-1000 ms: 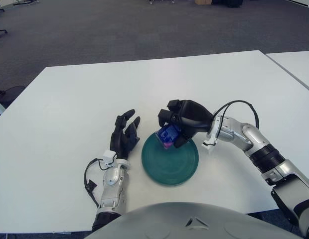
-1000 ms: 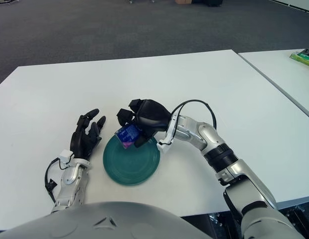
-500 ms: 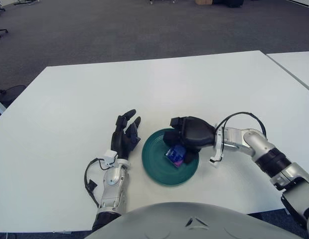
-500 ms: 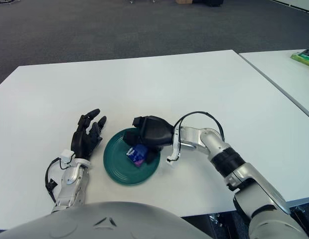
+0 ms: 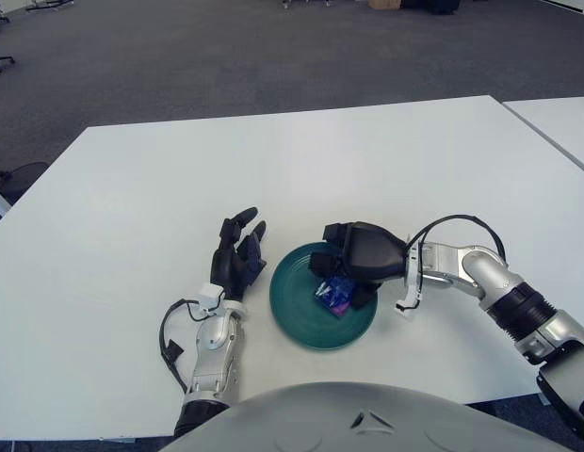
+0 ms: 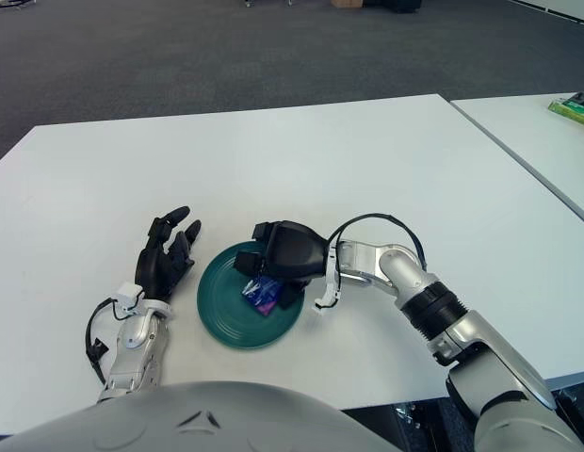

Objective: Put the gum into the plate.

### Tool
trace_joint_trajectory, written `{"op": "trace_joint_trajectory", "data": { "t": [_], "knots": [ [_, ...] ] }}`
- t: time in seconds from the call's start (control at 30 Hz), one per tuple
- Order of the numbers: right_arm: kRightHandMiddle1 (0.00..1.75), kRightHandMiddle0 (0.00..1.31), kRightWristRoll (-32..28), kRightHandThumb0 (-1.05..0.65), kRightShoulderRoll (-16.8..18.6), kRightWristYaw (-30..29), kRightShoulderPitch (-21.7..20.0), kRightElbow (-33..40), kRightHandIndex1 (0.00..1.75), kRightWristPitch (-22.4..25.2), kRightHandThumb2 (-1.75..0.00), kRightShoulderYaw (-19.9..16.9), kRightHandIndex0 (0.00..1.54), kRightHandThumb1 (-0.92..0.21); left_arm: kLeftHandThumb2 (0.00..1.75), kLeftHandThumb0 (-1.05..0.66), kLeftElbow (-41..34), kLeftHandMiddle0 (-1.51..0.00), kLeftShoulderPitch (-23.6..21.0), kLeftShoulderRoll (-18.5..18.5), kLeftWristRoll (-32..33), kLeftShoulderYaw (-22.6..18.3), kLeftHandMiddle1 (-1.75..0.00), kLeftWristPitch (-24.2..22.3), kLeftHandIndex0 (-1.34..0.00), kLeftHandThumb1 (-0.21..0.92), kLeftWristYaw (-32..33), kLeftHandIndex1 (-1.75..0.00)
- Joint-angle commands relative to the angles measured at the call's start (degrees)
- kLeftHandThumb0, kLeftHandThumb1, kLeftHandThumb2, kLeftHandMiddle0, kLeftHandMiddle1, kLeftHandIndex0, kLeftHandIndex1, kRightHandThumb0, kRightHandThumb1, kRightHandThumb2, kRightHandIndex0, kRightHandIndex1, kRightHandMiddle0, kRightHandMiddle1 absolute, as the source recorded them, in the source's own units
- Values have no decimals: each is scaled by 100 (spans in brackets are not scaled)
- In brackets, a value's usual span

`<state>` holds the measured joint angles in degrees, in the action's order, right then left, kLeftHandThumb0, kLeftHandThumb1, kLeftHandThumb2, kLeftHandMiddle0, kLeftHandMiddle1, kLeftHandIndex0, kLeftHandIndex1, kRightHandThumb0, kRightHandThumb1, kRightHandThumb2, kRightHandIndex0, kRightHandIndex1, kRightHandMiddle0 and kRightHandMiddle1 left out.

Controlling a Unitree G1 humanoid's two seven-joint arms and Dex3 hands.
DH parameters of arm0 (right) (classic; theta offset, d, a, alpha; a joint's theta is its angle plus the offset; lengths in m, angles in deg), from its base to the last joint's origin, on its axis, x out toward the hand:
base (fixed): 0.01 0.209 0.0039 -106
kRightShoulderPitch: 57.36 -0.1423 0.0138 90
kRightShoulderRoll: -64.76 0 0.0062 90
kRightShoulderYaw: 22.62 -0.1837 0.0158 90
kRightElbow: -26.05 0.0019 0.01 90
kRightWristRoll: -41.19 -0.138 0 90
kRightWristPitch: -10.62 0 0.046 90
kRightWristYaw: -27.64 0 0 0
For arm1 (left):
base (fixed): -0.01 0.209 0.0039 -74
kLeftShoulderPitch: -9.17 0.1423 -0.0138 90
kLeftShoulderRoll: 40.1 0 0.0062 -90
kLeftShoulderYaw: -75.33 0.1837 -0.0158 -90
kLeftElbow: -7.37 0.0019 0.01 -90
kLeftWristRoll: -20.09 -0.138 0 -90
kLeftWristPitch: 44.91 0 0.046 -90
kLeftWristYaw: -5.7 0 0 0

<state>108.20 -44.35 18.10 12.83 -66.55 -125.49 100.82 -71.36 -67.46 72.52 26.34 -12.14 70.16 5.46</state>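
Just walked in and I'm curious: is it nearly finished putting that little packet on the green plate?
Nearly. The gum already sits over the middle of the green plate, carried there by the right robot hand, whose fingers are wrapped over it. What's left is letting go and pulling that hand away. The left robot hand lies open on the table beside the plate.

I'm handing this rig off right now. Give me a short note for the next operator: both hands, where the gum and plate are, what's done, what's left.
Right hand: low over the green plate, fingers curled around the gum; whether it is released cannot be told.
Left hand: idle, flat on the white table just left of the plate, fingers spread, holding nothing.
Gum: blue and purple pack, down inside the plate, right of its centre, under the right hand's fingers.
Done: gum carried to the plate and lowered in.
Left: open the right hand fully, lift it clear, confirm the gum stays in the plate.
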Motion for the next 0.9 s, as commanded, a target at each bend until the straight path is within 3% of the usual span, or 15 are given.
{"op": "trace_joint_trajectory", "data": {
  "t": [0.0,0.03,0.1,0.13,0.17,0.2,0.27,0.33,0.53,0.73,0.87],
  "knots": [
    [175,25,232,-37,-5,-125,68,282,175,262,-60,-96,69,-86,79,-75,223,-60,120,109,-10,-25,-9,-169,-12,92,48,-90],
    [175,24,457,-37,-57,-214,76,469,175,336,-58,-74,66,-87,79,-75,239,-59,114,115,17,-35,-9,-155,-12,92,34,-90],
    [175,21,735,-36,-124,-323,90,698,154,435,-55,-42,31,-90,79,-76,259,-57,108,123,49,-48,-8,-137,-10,92,18,-89],
    [175,21,910,-36,-172,-405,87,818,151,475,-54,-18,26,-90,79,-76,275,-56,100,130,72,-57,-8,-127,-9,92,9,-89],
    [157,13,1091,-50,-255,-492,89,986,118,483,-61,1,22,-91,80,-76,286,-55,95,150,120,-73,-7,-130,-8,92,2,-89],
    [127,8,1229,-59,-317,-562,93,1111,84,493,-66,16,23,-91,81,-77,294,-53,91,165,155,-84,-6,-131,-7,92,-4,-88],
    [97,4,1374,-68,-498,-582,233,1487,48,502,-71,-37,27,-92,83,-77,295,-51,89,220,276,-117,-5,-159,-6,92,-9,-88],
    [70,2,1595,-74,-603,-757,273,1640,24,582,-75,-36,26,-92,86,-77,316,-50,62,307,435,-164,-4,-171,-5,92,21,-88],
    [24,0,1545,-81,-812,-690,303,2193,3,608,-79,-230,17,-92,92,-76,277,-49,40,523,810,-163,-4,-87,-4,92,72,-88],
    [4,0,1105,-86,-702,-601,339,2188,0,546,-82,-328,6,-92,96,-75,116,-48,62,643,1691,-138,-3,-359,-2,92,-226,-86],
    [1,0,966,-87,-652,-595,366,2135,0,552,-83,-345,2,-92,97,-74,107,-48,57,602,1807,-100,-3,-365,-2,92,-234,-86]
  ]
}}
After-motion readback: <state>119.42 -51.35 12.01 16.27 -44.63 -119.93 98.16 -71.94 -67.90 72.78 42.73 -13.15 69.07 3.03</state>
